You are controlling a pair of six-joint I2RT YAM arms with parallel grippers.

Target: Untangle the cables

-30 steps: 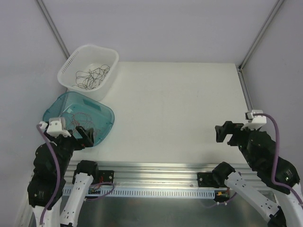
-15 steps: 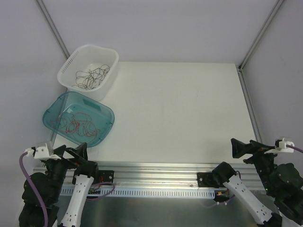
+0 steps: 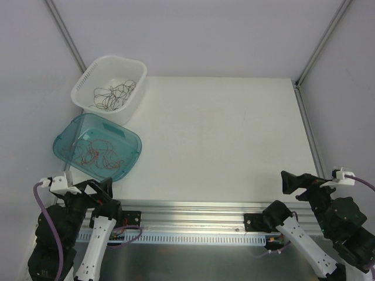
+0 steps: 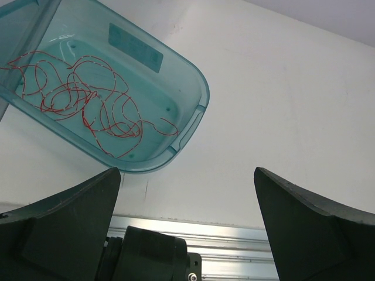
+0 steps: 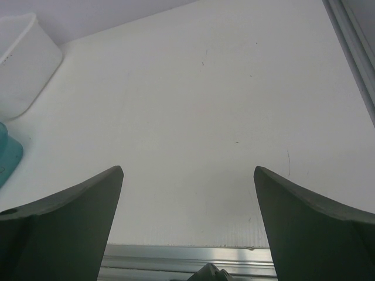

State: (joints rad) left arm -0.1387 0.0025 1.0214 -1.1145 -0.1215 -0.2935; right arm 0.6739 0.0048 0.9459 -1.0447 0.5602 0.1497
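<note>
Thin curly red cables [image 3: 96,152] lie loose in a teal bin [image 3: 128,138] at the table's left; they also show in the left wrist view [image 4: 88,105]. Dark grey cables [image 3: 114,92] lie in a white basket [image 3: 82,82] behind it. My left gripper [image 3: 96,186] is open and empty, well above the table's near left edge, just in front of the teal bin [image 4: 187,76]. My right gripper [image 3: 293,180] is open and empty at the near right edge, over bare table.
A metal rail [image 3: 193,211] runs along the table's near edge with both arm bases on it. Metal frame posts [image 3: 325,41] rise at the back corners. In the right wrist view the white basket [image 5: 26,58] is at far left.
Both arms have drawn back from over the table to its near edge. Since half a second ago they have shifted only slightly. The cables have not moved.
</note>
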